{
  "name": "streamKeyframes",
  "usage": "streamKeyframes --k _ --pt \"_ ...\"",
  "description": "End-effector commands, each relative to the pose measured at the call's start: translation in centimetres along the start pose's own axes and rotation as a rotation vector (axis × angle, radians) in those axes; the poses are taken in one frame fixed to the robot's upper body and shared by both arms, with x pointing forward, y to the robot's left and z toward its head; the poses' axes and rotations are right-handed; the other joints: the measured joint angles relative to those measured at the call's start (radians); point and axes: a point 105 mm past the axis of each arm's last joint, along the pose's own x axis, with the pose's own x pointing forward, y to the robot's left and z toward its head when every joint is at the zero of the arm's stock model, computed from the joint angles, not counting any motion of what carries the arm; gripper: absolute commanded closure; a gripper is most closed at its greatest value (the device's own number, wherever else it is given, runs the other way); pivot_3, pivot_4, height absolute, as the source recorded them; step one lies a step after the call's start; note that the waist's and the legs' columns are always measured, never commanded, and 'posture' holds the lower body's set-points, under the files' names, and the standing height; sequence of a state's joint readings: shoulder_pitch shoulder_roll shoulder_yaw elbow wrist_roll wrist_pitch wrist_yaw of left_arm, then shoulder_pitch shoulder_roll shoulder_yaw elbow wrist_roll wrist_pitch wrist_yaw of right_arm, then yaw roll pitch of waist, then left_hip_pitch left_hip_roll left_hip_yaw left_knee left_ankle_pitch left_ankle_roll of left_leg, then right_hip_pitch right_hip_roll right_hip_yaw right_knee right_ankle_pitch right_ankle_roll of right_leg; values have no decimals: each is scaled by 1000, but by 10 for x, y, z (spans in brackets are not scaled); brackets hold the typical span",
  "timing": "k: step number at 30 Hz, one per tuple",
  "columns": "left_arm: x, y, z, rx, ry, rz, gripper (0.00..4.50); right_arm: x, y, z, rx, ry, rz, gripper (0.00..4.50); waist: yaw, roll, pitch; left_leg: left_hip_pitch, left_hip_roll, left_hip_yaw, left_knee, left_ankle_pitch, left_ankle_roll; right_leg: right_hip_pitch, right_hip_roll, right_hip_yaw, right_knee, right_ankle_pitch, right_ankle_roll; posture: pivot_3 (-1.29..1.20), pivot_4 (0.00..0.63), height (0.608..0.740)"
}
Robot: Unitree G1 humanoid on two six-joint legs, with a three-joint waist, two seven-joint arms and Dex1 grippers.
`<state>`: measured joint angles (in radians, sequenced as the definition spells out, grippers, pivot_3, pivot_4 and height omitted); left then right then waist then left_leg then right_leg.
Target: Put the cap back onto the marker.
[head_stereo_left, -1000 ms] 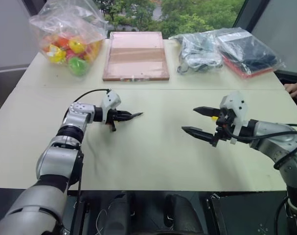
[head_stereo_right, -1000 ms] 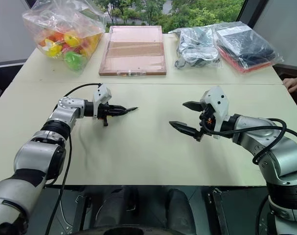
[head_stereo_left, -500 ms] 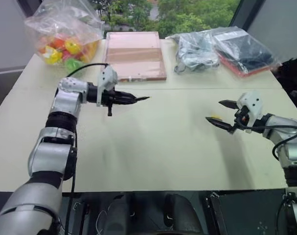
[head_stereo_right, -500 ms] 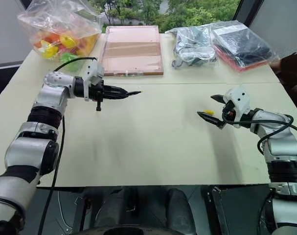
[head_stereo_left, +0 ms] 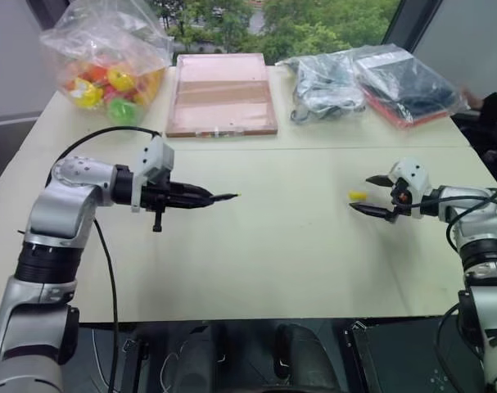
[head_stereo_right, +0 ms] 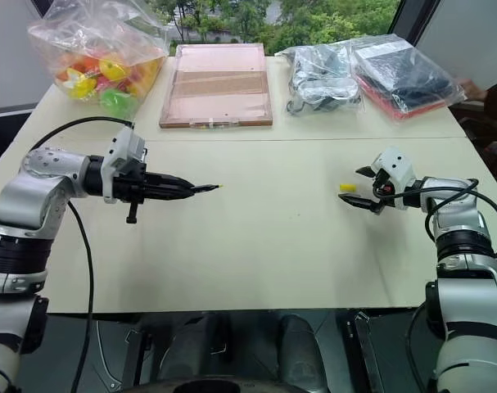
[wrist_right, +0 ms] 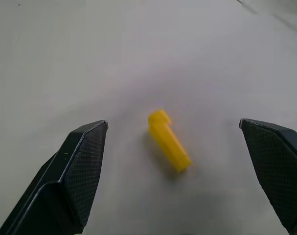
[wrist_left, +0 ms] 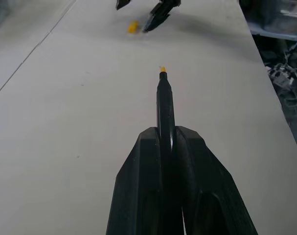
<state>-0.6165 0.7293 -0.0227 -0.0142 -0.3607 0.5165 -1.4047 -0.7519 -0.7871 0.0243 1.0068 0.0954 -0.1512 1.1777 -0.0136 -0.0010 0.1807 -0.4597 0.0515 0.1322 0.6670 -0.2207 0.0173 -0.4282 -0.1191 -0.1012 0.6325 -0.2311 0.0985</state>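
A pale table (head_stereo_left: 256, 270) is filling most of the scene. Along its far edge, well apart from the arms, a clear bag of coloured toys (head_stereo_left: 109, 61) is sitting at the left, a flat pink board (head_stereo_left: 223, 92) is lying in the middle, and two plastic bags of dark items (head_stereo_left: 379, 82) are lying at the right.

The left gripper (head_stereo_left: 201, 197) is hovering above the left half of the table, pointing towards the right. Its fingers (wrist_left: 187, 161) are clamping tight on the marker (wrist_left: 165, 107), which is sticking out straight ahead of them, its small yellow tip leading and uncapped.

The right gripper (head_stereo_left: 371, 194) is sitting low over the right half of the table, pointing towards the left. Its fingers (wrist_right: 77, 171) are spreading wide and holding nothing.

The cap (wrist_right: 169, 141) is lying on its side on the bare table, between the two open right fingers and just ahead of their tips, touching neither. It is resting well apart from the marker's tip.
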Motion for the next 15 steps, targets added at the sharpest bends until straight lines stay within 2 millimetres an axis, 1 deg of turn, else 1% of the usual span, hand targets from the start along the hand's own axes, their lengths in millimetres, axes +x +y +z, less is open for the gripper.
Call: streamKeyframes --k 1,6,10,13,14,15 --pt "-7 -2 11 34 -16 29 4431 -2 -2 2 -14 10 15 0 -2 0 0 0 0 0 0 0 0 0 0 0 0 0 0 0 150 740" --pt "-8 -3 10 25 -18 45 4431 -4 -5 -2 -2 20 0 0 1 0 0 1 0 0 0 0 0 0 0 0 0 0 0 0 150 740" --pt "-4 -4 9 21 -26 50 4431 -4 -6 -5 10 24 -10 0 1 0 0 1 0 0 0 0 0 1 0 0 0 0 0 0 150 740" --pt "-2 -4 9 20 -32 50 4500 -4 -5 -8 27 27 -6 785 1 0 0 1 0 0 0 0 0 1 0 0 0 0 0 0 150 740" --pt "-2 -4 9 19 -33 51 4500 -3 -4 -8 30 26 -4 1248 1 0 0 1 0 0 0 0 0 1 0 0 0 0 0 0 150 740" --pt "-2 -4 9 18 -34 51 4500 -3 -3 -8 33 26 -1 1616 1 0 0 1 0 0 0 0 0 1 0 0 0 0 0 0 150 740"
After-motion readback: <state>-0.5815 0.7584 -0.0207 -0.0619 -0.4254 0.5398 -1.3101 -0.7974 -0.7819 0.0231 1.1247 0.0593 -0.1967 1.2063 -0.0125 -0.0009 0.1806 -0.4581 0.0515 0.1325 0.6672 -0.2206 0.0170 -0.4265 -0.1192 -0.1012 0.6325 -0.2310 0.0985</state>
